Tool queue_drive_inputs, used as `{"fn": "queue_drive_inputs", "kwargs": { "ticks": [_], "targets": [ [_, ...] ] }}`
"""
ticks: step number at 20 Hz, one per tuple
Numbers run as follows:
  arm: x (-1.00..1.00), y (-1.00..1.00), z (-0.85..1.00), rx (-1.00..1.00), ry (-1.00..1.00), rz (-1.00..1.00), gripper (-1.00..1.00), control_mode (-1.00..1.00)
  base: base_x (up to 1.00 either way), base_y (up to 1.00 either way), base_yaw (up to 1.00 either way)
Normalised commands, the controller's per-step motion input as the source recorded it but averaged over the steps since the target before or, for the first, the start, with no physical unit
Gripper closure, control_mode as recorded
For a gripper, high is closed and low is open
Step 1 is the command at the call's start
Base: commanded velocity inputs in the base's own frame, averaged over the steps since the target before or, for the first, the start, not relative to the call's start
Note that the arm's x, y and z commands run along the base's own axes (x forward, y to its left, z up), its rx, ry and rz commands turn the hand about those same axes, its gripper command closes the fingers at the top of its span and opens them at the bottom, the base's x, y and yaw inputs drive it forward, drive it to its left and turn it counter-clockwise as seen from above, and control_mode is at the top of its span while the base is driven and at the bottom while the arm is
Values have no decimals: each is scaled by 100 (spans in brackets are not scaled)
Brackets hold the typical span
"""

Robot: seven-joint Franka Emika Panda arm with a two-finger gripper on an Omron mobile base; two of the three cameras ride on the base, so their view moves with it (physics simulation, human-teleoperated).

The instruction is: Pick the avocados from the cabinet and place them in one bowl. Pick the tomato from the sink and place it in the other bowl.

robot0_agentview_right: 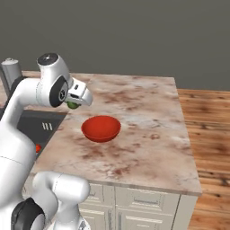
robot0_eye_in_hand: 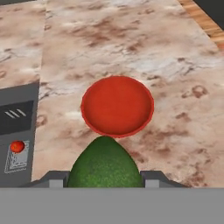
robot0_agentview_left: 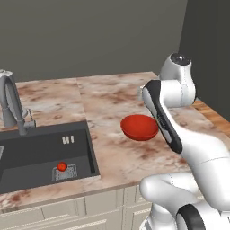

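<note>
Marbled pink-brown counter (robot0_agentview_left: 117,99) spans the whole work area, cream drawers (robot0_agentview_right: 148,202) below its front edge and wood floor (robot0_agentview_right: 204,117) off to the right side. Dark grey sink (robot0_agentview_left: 36,152) is recessed into the counter's left part, with a curved grey faucet (robot0_agentview_left: 11,105) rising at its back rim. White arm (robot0_agentview_left: 179,130) folds up from the base and crosses in front of the counter; in the left base view its forearm hides the right edge of the red bowl (robot0_agentview_left: 139,127). That bowl sits upright on bare counter, right of the sink and well apart from it, nothing inside it. Gripper (robot0_eye_in_hand: 104,179) hangs above the counter on the near side of the bowl, closed on one dark green avocado (robot0_eye_in_hand: 105,168); in the hand view the fruit sits between the two fingertips (robot0_eye_in_hand: 54,179) and its tip overlaps the bowl's near rim. From the right base view the avocado shows as a small green patch (robot0_agentview_right: 72,105) under the hand, up-left of the bowl and clear of its rim. Tomato (robot0_agentview_left: 62,166) rests on the square drain at the sink floor, near the basin's front right corner, touching nothing else. Nothing stands on the counter between gripper and bowl.
</note>
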Motion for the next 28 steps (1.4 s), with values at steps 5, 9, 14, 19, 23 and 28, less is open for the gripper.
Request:
{"fn": "queue_drive_inputs", "kwargs": {
  "ticks": [5,9,14,19,23,28],
  "targets": [
    [42,34,0,-3,29,-23,100,-100,0,0,0],
    [7,-16,-6,1,10,0,100,-100,0,0,0],
    [19,-24,-52,4,7,0,100,-100,0,0,0],
    [34,-9,-46,10,0,0,100,-100,0,0,0],
    [39,0,-19,6,0,0,100,-100,0,0,0],
    [58,0,-19,2,-1,0,100,-100,0,0,0]
  ]
}}
